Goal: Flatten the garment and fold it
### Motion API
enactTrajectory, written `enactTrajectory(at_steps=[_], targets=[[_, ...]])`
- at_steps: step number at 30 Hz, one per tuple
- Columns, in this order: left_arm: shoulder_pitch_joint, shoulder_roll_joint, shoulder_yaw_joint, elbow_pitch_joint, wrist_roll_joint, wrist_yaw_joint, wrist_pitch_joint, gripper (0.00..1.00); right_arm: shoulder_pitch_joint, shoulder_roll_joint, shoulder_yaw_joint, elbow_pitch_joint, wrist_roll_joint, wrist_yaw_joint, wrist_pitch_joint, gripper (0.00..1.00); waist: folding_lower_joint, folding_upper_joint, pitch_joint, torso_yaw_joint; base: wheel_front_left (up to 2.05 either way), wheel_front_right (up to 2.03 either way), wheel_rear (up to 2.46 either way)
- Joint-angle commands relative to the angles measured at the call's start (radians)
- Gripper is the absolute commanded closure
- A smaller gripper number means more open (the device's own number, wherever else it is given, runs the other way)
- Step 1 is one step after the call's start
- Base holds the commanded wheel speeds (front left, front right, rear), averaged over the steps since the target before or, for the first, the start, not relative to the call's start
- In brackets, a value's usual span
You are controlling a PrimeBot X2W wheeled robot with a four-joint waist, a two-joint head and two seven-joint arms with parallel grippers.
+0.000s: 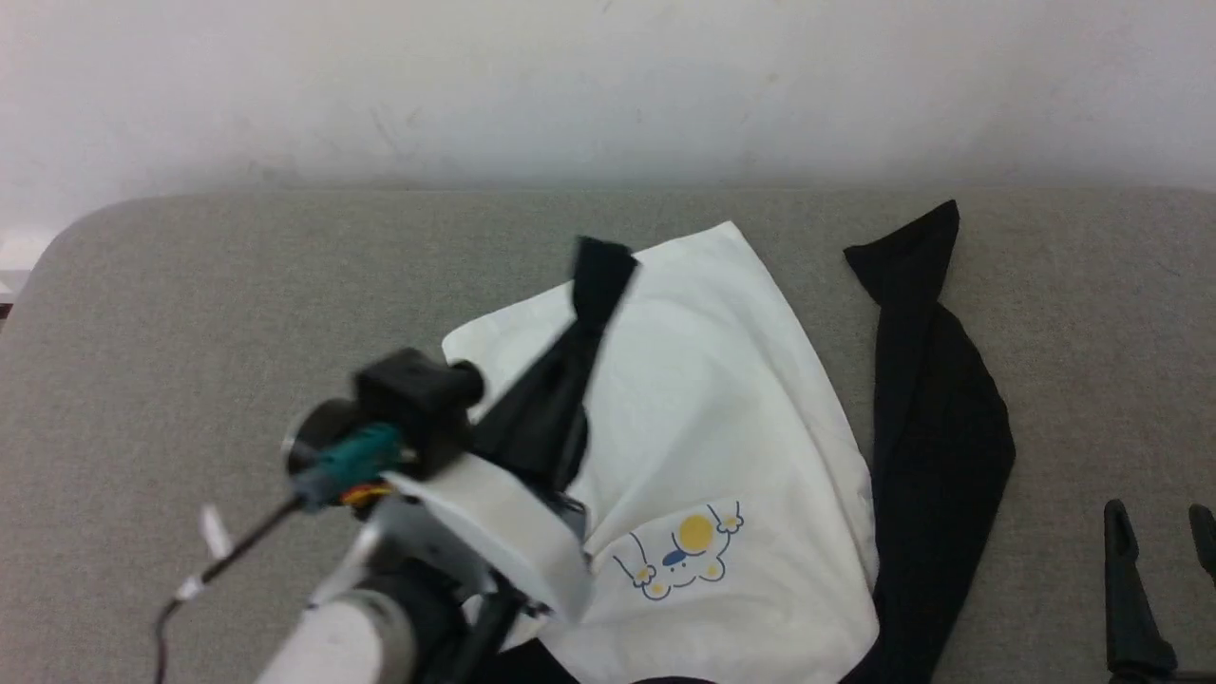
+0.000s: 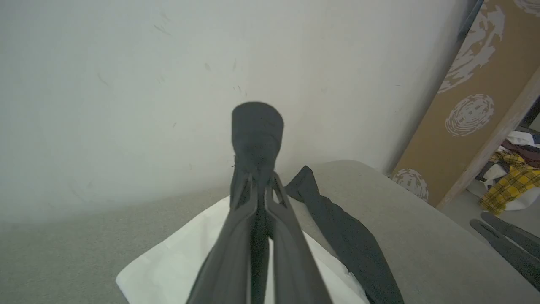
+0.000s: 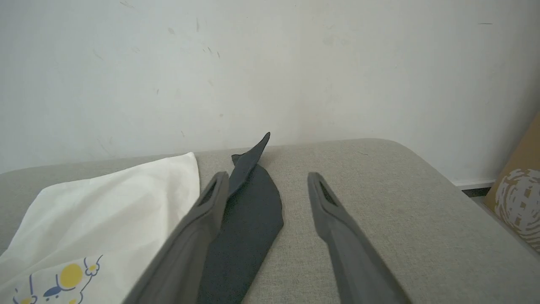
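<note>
a two-tone garment [image 1: 722,418] lies spread on a grey padded surface [image 1: 237,313] in front of a pale wall [image 1: 608,85]. its white part faces up in the middle, with a small yellow-and-blue printed graphic [image 1: 684,551] near the front edge. a long black part runs along its right side, ending in a point toward the wall.

the left gripper [image 1: 594,294] is raised over the white part, its two fingers pressed together on a strip of black cloth. in the left wrist view the left gripper [image 2: 257,179] has that cloth poking up past its tips as a rounded dark end. the right gripper [image 1: 1161,532] hangs at the lower right with its fingers spread apart and holding nothing, over bare grey surface just beside the black part.

the left arm is blurred and covers the garment's near left corner. the bottom of the head view cuts off the front hem.

off the surface's right end stand a brown board with white swirls [image 2: 485,97] and a heap of clothes [image 2: 512,181].
</note>
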Motion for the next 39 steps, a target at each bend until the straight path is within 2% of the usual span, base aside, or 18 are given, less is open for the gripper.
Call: enactTrajectory(at_steps=[1,8,12,18,23,24,25,26,27,30,34,37,39], targets=[[-0.016,-0.014,-0.035,0.022,0.019,-0.013,0.007,1.0,-0.017,0.002,0.001,-0.004,0.002,-0.001,0.001,0.0,-0.0001,0.0,0.016,-0.014,0.0,0.0,0.0],[-0.017,-0.093,-0.269,0.229,0.079,-0.092,0.02,1.0,-0.026,0.002,0.007,-0.005,0.002,-0.001,-0.004,0.0,-0.0001,0.0,0.063,-0.039,0.0,0.0,0.0],[-0.019,-0.135,-0.354,0.385,0.095,-0.126,0.016,1.0,-0.036,0.002,0.011,-0.003,0.0,-0.001,-0.007,0.0,-0.0001,0.0,0.085,-0.051,0.0,0.0,0.0],[-0.049,-0.173,-0.414,0.63,0.126,-0.147,0.013,1.0,-0.052,0.002,0.035,0.006,-0.005,-0.001,-0.008,0.0,-0.0001,0.0,0.1,-0.074,0.0,0.0,0.0],[-0.074,-0.213,-0.43,0.772,0.123,-0.157,-0.017,1.0,-0.058,0.002,0.043,0.014,-0.012,-0.001,-0.005,0.0,-0.0001,0.0,0.093,-0.088,0.0,0.0,0.0],[-0.078,-0.22,-0.432,0.794,0.121,-0.156,-0.025,0.84,-0.058,0.002,0.043,0.016,-0.013,-0.001,-0.004,0.0,-0.0001,0.0,0.089,-0.091,0.0,0.0,0.0],[-0.081,-0.228,-0.434,0.814,0.118,-0.155,-0.034,0.63,-0.057,0.002,0.044,0.017,-0.014,-0.001,-0.002,0.0,-0.0001,0.0,0.085,-0.092,0.0,0.0,0.0],[-0.086,-0.234,-0.437,0.829,0.117,-0.155,-0.044,0.51,-0.056,0.002,0.044,0.017,-0.015,-0.001,-0.001,0.0,-0.0001,0.0,0.081,-0.093,0.0,0.0,0.0],[-0.09,-0.241,-0.436,0.837,0.112,-0.154,-0.058,0.0,-0.055,0.002,0.044,0.017,-0.015,-0.001,0.001,0.0,-0.0001,0.0,0.077,-0.093,0.0,0.0,0.0],[-0.1,-0.256,-0.427,0.829,0.081,-0.155,-0.095,0.0,-0.048,0.002,0.039,0.017,-0.014,-0.001,0.004,0.0,-0.0001,0.0,0.061,-0.085,0.0,0.0,0.0],[-0.109,-0.266,-0.372,0.719,-0.012,-0.149,-0.131,0.0,-0.036,0.002,0.035,0.017,-0.012,-0.001,0.009,0.0,-0.0001,0.0,0.033,-0.072,0.0,0.0,0.0],[-0.123,-0.268,-0.298,0.579,-0.062,-0.117,-0.175,0.0,-0.028,0.002,0.035,0.015,-0.009,-0.001,0.012,0.0,-0.0001,0.0,0.014,-0.064,0.0,0.0,0.0],[-0.126,-0.25,-0.233,0.482,-0.07,-0.08,-0.208,0.0,-0.022,0.002,0.032,0.013,-0.007,-0.001,0.013,0.0,-0.0001,0.0,0.005,-0.058,0.0,0.0,0.0]])
